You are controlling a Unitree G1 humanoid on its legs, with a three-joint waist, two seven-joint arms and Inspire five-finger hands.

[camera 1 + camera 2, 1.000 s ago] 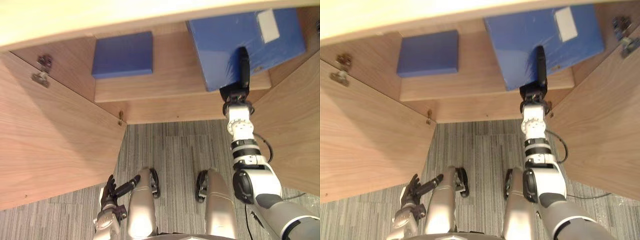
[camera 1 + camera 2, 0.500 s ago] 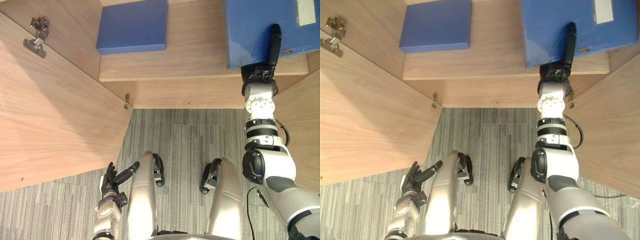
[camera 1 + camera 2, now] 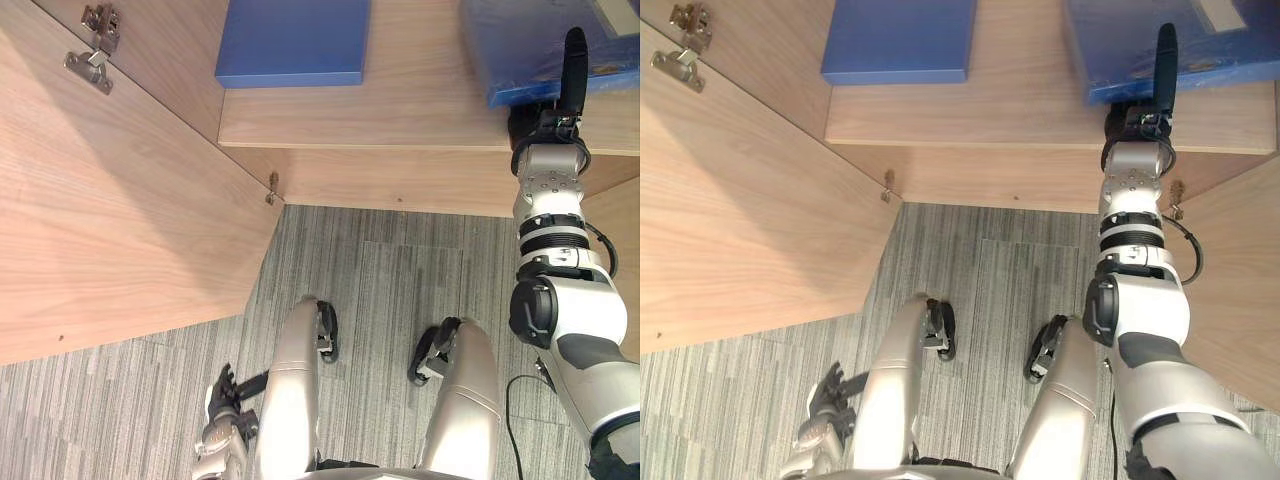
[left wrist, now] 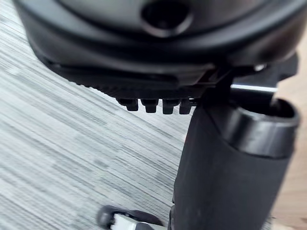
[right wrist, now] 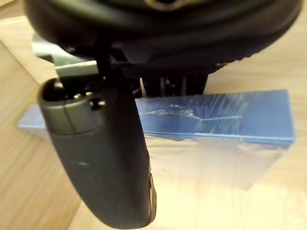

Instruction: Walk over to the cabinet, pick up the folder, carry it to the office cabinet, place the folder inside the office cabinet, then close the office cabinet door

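The folder (image 3: 510,50) was seen lying flat on the cabinet's shelf (image 3: 400,120), at its right end, well apart from a flat blue box (image 3: 292,40) laid farther left. The right hand (image 3: 548,112) was set against the folder's near edge, with the thumb stretched straight over the top face. That hand was not closed on the folder, since its fingers were half spread and opening. The left hand (image 3: 228,398) was held low over the carpet (image 3: 400,300), loosely spread and empty.

The folder was judged to be stiff and board-like, thick enough to be fairly heavy if filled, and not fragile. A glossy film was seen wrapped around it, so a slippery surface was to be expected. A pinch across the middle of the near edge, above and below, was judged the surest hold. A hold near a corner was thought likely to let it swing.

In the right wrist view a long, thick edge was turned toward the hand, running roughly along the shelf front and slightly askew to it. The long axis was therefore judged to lie side to side, though the far part was cut off in the head views. A white label was seen on the top face, in from the right edge.
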